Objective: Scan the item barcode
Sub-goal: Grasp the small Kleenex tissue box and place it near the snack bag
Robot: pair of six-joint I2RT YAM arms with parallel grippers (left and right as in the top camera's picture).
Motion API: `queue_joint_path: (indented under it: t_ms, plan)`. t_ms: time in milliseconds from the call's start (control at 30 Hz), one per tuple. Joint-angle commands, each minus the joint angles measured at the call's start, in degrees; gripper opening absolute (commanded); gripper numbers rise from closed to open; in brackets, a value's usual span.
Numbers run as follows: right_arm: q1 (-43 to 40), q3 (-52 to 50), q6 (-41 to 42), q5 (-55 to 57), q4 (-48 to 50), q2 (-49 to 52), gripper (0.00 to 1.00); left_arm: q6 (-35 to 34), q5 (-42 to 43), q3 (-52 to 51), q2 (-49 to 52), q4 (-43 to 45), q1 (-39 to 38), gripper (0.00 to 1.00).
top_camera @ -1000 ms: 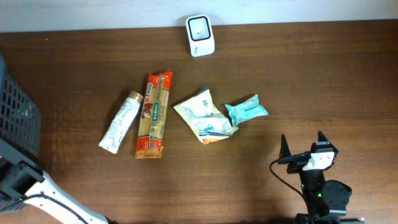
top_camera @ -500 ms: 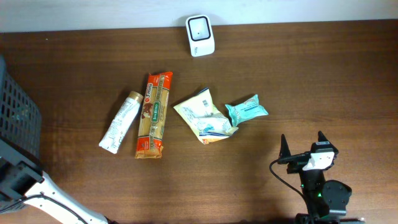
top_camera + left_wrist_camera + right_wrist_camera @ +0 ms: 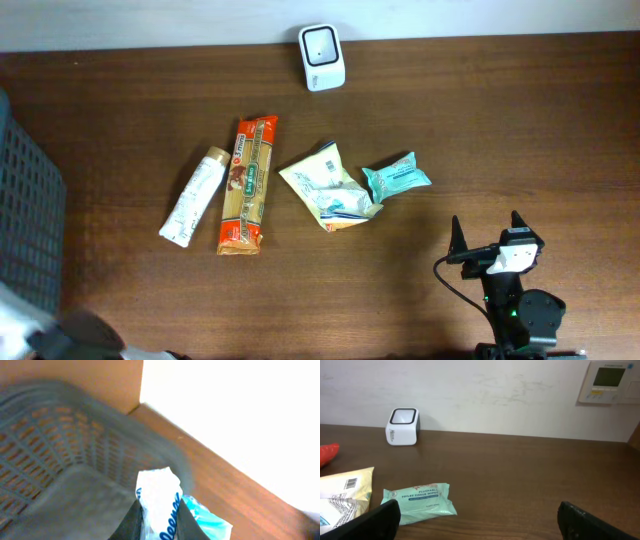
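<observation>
Your left claw [image 3: 159, 519] is clamped on a white and blue soft plastic tissue packet [image 3: 157, 487]. It pinches the packet's lower part between both fingers, close to the dark grey plastic lattice basket [image 3: 60, 435] at the worktop's left edge. That view is blurred, so you cannot make out a barcode on the packet.

Your right claw [image 3: 486, 222] hangs with its fingers spread wide and nothing between them, near the front right of the brown wooden worktop [image 3: 520, 110].

The white box-shaped scanner with a dark window [image 3: 322, 43] sits at the back edge, near the middle. Across the worktop's middle lie four things:
- a teal wipes pack [image 3: 396, 176]
- a crumpled yellow pouch [image 3: 328, 187]
- an orange snack-bar wrapper [image 3: 248, 184]
- a white tube with a gold cap [image 3: 193, 196]
</observation>
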Motion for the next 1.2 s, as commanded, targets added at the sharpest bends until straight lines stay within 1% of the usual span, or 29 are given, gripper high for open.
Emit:
queue_joint_path:
  t_ms: [0,33,67,100,133,200,300,333,400,433,467,567,600,667,733,833,867,900,933,967,1033,1133,1167]
  plan:
    - [-0.4,-0.4,0.2,0.5,-0.2,-0.3,0.99,0.6,1.8,-0.6,-1.0,-5.8,-6.0,0.0]
    - [-0.4,-0.4,0.2,0.5,-0.2,-0.3,0.99,0.7,1.7,-1.0,-0.8,-7.8,-8.9,0.0]
    - [-0.4,-0.4,0.2,0.5,-0.2,-0.3,0.99,0.7,1.7,-2.7,-0.4,-9.3,-14.1,0.0]
    - [-0.4,-0.4,0.2,0.5,-0.2,-0.3,0.99,0.7,1.7,-4.7,-0.1,-9.2,-17.7,0.0]
    - [-0.4,-0.4,0.2,0.5,-0.2,-0.3,0.99,0.7,1.7,-8.2,0.8,-8.0,-23.7,0.01]
    - [-0.4,-0.4,0.2,0.5,-0.2,-0.3,0.99,0.7,1.7,-14.0,2.8,-4.2,-32.0,0.03]
    - [-0.4,-0.4,0.2,0.5,-0.2,-0.3,0.99,0.7,1.7,-20.6,7.0,-0.2,-42.4,0.04]
    - [-0.4,-0.4,0.2,0.5,-0.2,-0.3,0.99,0.7,1.7,-22.3,9.5,0.2,-46.8,0.04]
    - [-0.4,-0.4,0.2,0.5,-0.2,-0.3,0.99,1.6,1.5,-22.8,13.7,-0.3,-52.6,0.05]
    - [-0.4,-0.4,0.2,0.5,-0.2,-0.3,0.99,3.0,0.5,-22.8,15.8,-0.5,-55.6,0.09]
    - [-0.4,-0.4,0.2,0.5,-0.2,-0.3,0.99,3.0,-1.1,-22.8,16.9,-0.7,-57.3,0.16]
    - [-0.4,-0.4,0.2,0.5,-0.2,-0.3,0.99,3.1,-7.3,-22.7,16.8,-2.1,-59.6,0.55]
    - [-0.4,-0.4,0.2,0.5,-0.2,-0.3,0.99,3.2,-7.9,-22.6,16.5,-2.6,-59.6,0.63]
    - [-0.4,-0.4,0.2,0.5,-0.2,-0.3,0.99,3.3,-8.3,-20.9,15.2,-6.0,-58.5,0.72]
    - [-0.4,-0.4,0.2,0.5,-0.2,-0.3,0.98,3.2,-8.3,-16.7,12.9,-8.8,-55.7,0.72]
    - [-0.4,-0.4,0.2,0.5,-0.2,-0.3,0.99,3.2,-8.4,-8.7,6.2,-10.4,-47.5,0.75]
    - [-0.4,-0.4,0.2,0.5,-0.2,-0.3,0.99,3.2,-11.3,-6.5,3.6,-10.4,-44.1,0.76]
    - [-0.4,-0.4,0.2,0.5,-0.2,-0.3,0.99,2.8,-14.9,-5.0,1.3,-10.3,-40.6,0.78]
    - [-0.4,-0.4,0.2,0.5,-0.2,-0.3,0.99,1.0,-18.3,-3.5,-1.7,-10.2,-34.8,0.82]
    - [-0.4,-0.4,0.2,0.5,-0.2,-0.3,0.99,1.0,-18.4,-3.2,-3.7,-10.1,-29.9,0.82]
    - [-0.4,-0.4,0.2,0.5,-0.2,-0.3,0.98,-1.4,-18.5,-3.3,-6.4,-11.2,-18.8,0.82]
    - [-0.4,-0.4,0.2,0.5,-0.2,-0.3,0.99,-2.3,-18.5,-5.4,-5.9,-13.7,-4.4,0.82]
    - [-0.4,-0.4,0.2,0.5,-0.2,-0.3,0.99,-4.8,-18.5,-7.5,-5.5,-13.2,-0.3,0.82]
